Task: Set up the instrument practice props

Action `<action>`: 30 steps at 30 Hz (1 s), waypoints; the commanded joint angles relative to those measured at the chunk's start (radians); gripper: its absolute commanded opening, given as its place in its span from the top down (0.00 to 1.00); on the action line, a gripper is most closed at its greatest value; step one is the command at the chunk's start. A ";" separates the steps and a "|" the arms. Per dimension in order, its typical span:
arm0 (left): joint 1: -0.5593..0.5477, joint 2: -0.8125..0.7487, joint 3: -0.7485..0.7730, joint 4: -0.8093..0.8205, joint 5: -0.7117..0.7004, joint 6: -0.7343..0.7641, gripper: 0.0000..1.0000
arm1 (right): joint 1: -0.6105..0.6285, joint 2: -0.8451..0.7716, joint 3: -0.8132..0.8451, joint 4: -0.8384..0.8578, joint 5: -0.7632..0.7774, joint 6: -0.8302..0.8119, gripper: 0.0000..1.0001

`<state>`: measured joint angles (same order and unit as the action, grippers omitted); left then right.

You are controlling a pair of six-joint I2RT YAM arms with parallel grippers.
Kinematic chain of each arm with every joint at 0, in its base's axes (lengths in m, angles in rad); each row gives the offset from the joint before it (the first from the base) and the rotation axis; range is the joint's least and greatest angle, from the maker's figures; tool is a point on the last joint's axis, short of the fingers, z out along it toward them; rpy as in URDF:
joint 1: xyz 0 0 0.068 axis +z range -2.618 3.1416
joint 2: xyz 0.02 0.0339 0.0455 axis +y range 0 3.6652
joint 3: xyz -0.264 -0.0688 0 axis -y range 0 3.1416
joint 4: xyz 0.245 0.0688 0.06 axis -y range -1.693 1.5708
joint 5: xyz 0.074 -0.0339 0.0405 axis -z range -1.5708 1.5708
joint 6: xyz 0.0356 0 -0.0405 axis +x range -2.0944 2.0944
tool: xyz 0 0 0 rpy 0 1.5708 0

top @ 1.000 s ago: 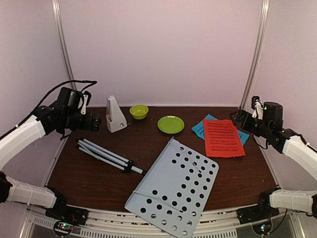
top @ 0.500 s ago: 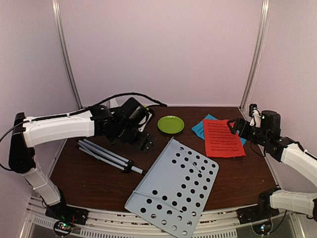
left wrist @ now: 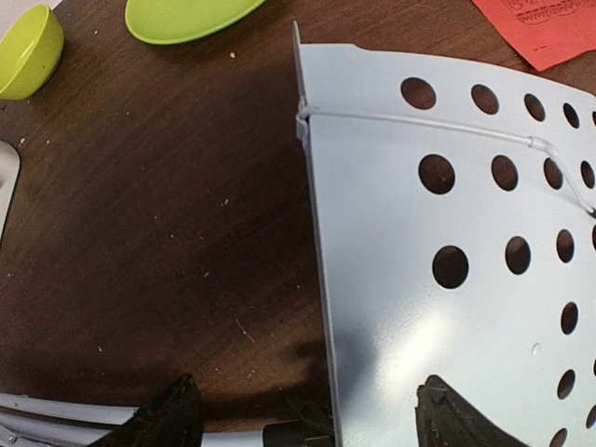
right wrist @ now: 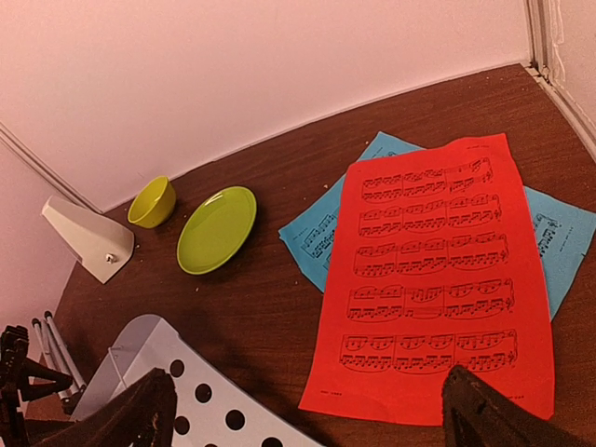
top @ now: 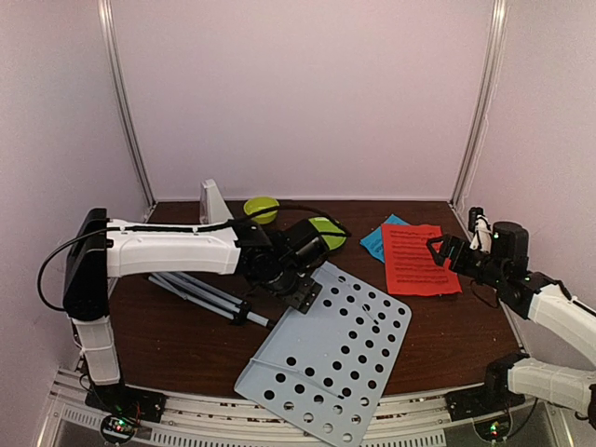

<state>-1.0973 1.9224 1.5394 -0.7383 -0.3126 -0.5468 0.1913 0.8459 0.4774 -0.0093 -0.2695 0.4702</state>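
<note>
Left claw (left wrist: 307, 414) is spread wide and holding nothing, with one finger on each side of the raised side lip of the music-stand desk (left wrist: 447, 186). So the step looks like grabbing that lip to lift the desk.

My take: come down square on the lip and pinch deep. It's smooth painted sheet metal punched with round holes (slippery, I'd bet), and a shallow bite could let it swivel. Stay clear of the thin wire page-holder (left wrist: 419, 121) further ahead.

Just left of the claw the tripod (left wrist: 37, 419) lies folded, its grey tubes on the dark wood table (left wrist: 168, 205). Further ahead are the glossy lime plate (left wrist: 186, 14) and bowl (left wrist: 28, 51), which aren't part of this.

Right claw (right wrist: 312, 414) hangs wide open and empty. The red sheet (right wrist: 428, 279) is right ahead of it, lying over the blue sheet (right wrist: 321, 228), both flat thin paper. Far ahead-left sits the whitish pyramid metronome (right wrist: 88, 237).
</note>
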 commanded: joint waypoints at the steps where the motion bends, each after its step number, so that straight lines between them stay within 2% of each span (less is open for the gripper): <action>1: -0.006 0.044 0.054 -0.057 -0.046 -0.080 0.20 | 0.007 -0.003 -0.004 0.020 0.029 -0.007 0.00; 4: -0.006 0.063 0.060 -0.068 -0.047 -0.116 0.27 | 0.006 0.002 -0.005 0.021 0.039 0.001 0.00; 10: -0.007 0.095 0.053 -0.067 -0.034 -0.155 0.52 | 0.006 0.008 -0.007 0.024 0.036 0.005 0.00; 17: -0.007 0.114 0.072 -0.105 -0.066 -0.182 0.68 | 0.007 0.010 -0.017 0.019 0.050 0.020 0.00; 24: -0.006 0.102 0.078 -0.114 -0.038 -0.213 1.00 | 0.007 -0.008 -0.018 0.000 0.049 0.021 0.00; 30: 0.001 -0.002 0.063 -0.042 0.005 -0.251 1.00 | 0.007 -0.058 -0.019 -0.016 0.038 0.027 0.00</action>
<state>-1.1099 2.0190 1.5982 -0.8154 -0.3302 -0.7376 0.1917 0.8291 0.4648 -0.0124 -0.2382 0.4854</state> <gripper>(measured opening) 0.015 1.000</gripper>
